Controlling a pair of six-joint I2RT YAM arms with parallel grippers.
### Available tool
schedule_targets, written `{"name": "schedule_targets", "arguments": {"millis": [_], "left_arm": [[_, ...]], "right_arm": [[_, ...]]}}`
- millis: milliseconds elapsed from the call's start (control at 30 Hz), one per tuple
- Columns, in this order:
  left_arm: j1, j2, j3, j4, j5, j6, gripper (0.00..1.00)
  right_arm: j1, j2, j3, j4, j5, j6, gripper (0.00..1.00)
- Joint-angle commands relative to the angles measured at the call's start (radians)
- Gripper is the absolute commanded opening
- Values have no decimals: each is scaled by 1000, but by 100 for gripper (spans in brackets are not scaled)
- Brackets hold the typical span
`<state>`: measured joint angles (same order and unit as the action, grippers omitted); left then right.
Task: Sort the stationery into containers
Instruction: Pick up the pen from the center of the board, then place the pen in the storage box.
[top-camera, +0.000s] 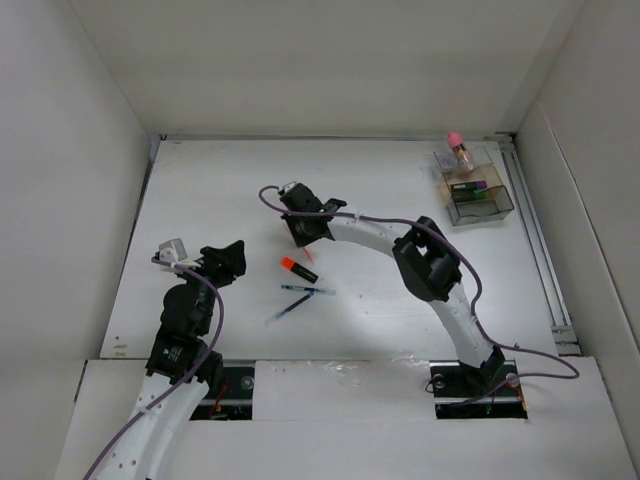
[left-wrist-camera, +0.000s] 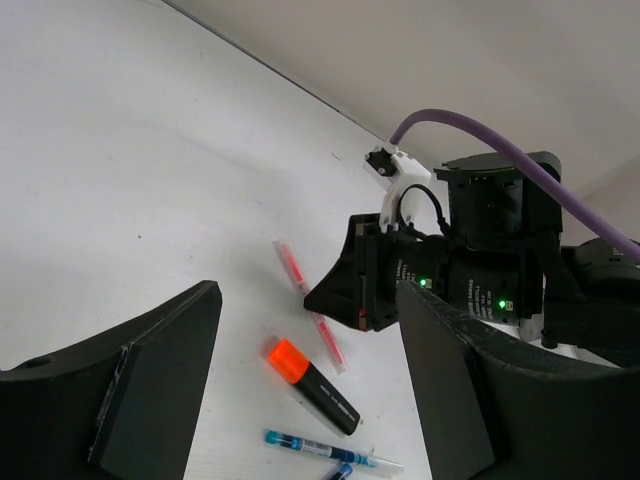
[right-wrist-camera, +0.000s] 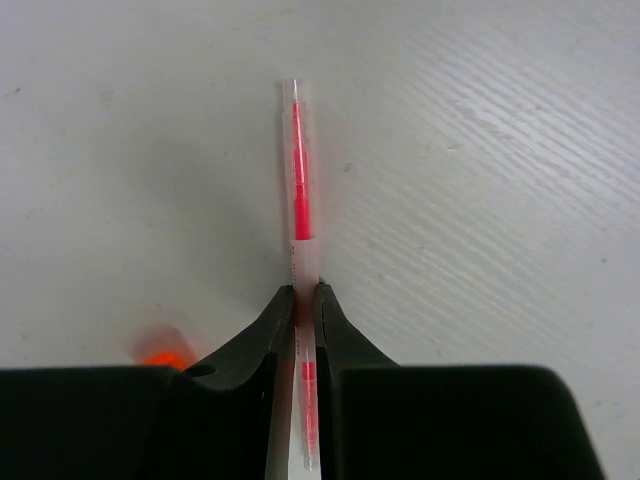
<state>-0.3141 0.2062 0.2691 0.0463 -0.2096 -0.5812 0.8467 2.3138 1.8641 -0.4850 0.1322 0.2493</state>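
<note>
**Right arm pinches a red pen mid-table, organiser waiting in the far corner**

The right gripper has its jaws drawn in tight on a thin clear pen with a red refill, gripped near its middle while the pen appears to lie flat on the table just above centre frame. The left gripper hangs wide open and empty at centre left. Below the pinch lie an orange-ended highlighter and two blue pens. The smoky-grey organiser sits at upper right, well apart, with a pink-topped jar at its top edge. With so central a hold, the pen is unlikely to droop; a straight, slow lift before swinging towards the organiser looks wise.
</note>
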Motion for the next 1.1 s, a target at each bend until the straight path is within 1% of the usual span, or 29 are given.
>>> {"name": "schedule_targets", "arguments": {"millis": [0, 200, 267, 300, 367, 400, 433, 467, 500, 533, 567, 600, 633, 667, 700, 733, 767, 800, 867, 900, 967, 1000, 1067], "left_arm": [[-5, -1, 32, 26, 15, -2, 67], [-5, -1, 22, 35, 24, -2, 67], [-5, 9, 22, 44, 33, -11, 67], [-5, 9, 22, 44, 33, -11, 67], [-5, 27, 13, 62, 56, -11, 67], [-5, 27, 13, 63, 65, -11, 67], [-5, 42, 13, 72, 75, -11, 67], [-5, 61, 13, 81, 75, -11, 67], [-5, 70, 13, 81, 100, -11, 67], [-5, 70, 13, 92, 110, -11, 67], [-5, 84, 13, 92, 110, -11, 67], [-5, 94, 13, 102, 121, -11, 67], [-5, 94, 13, 102, 121, -11, 67], [-5, 94, 13, 102, 130, -11, 67], [-5, 94, 13, 102, 130, -11, 67], [-5, 94, 13, 102, 130, -2, 67], [-5, 94, 13, 102, 130, -2, 67], [-5, 94, 13, 102, 130, -2, 67], [-5, 94, 13, 102, 139, -2, 67], [-5, 94, 13, 102, 139, -2, 67], [-5, 94, 13, 102, 139, -2, 67], [-5, 94, 13, 102, 139, -2, 67], [-5, 94, 13, 102, 139, -2, 67]], "right_arm": [[-31, -39, -62, 37, 50, 27, 0], [-60, -129, -115, 80, 104, 73, 0], [-72, -169, -129, 94, 93, 114, 0], [-101, -195, -153, 124, 84, 134, 0], [-133, -287, -193, 158, 75, 211, 0], [-174, -324, -218, 201, 66, 243, 0], [-201, -402, -279, 226, 66, 278, 0], [-227, -443, -314, 250, 66, 362, 0], [-257, -486, -351, 273, 66, 411, 0], [-323, -531, -434, 319, 75, 463, 0], [-360, -626, -483, 345, 84, 570, 0], [-398, -677, -535, 379, 84, 618, 0], [-478, -726, -592, 460, 72, 664, 0], [-518, -816, -702, 500, 63, 706, 0], [-559, -853, -753, 532, 52, 785, 0], [-599, -888, -796, 558, 40, 824, 0], [-674, -918, -871, 597, 26, 859, 0], [-710, -974, -905, 614, 26, 925, 0], [-802, -1027, -969, 666, 26, 982, 0], [-828, -1071, -1027, 683, 26, 1005, 0], [-874, -1099, -1069, 697, 35, 1064, 0], [-917, -1108, -1098, 712, 35, 1077, 0], [-948, -1108, -1109, 723, 24, 1108, 0]]}}
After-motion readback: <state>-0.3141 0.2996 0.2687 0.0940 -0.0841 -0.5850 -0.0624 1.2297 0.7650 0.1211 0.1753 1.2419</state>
